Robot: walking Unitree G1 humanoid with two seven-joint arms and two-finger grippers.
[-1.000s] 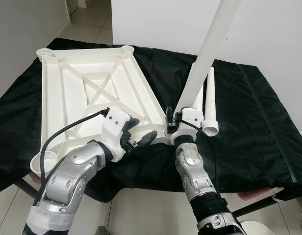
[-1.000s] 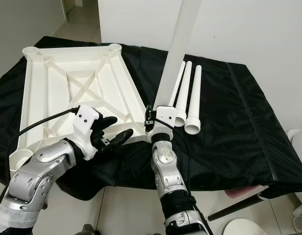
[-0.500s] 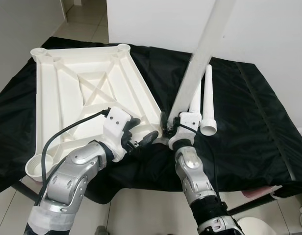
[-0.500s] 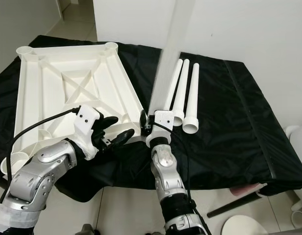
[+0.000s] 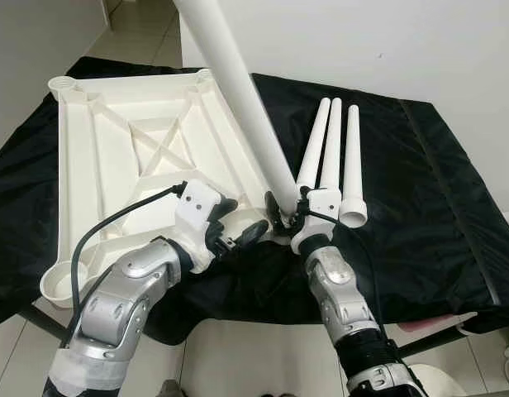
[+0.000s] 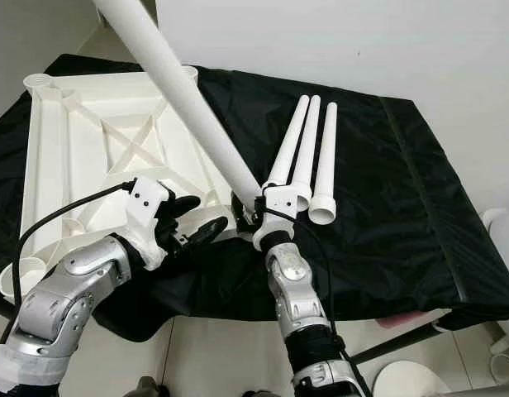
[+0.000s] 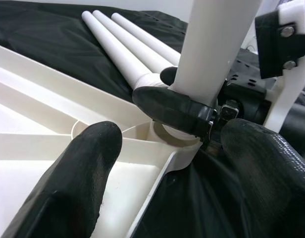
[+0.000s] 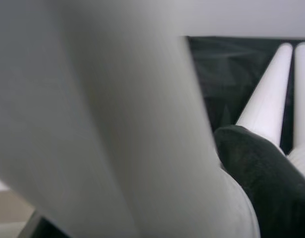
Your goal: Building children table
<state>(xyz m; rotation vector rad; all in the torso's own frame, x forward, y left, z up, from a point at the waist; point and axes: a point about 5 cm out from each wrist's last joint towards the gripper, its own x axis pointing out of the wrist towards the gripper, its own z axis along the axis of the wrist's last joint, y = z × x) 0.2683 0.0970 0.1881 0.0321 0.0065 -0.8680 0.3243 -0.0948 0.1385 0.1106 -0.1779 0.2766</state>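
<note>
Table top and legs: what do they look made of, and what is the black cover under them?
Table top: likely moulded plastic, matt off-white, with cast ribs and round corner sockets. Held leg in the right gripper and the three loose legs: seemingly the same plastic, smooth hollow tapered tubes. Cover: thin black sheeting, slightly glossy and creased; fabric or plastic film, unclear.

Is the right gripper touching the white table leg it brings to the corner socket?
Touching. In the left wrist view, the right gripper has its black fingers wrapped around the table leg.
</note>
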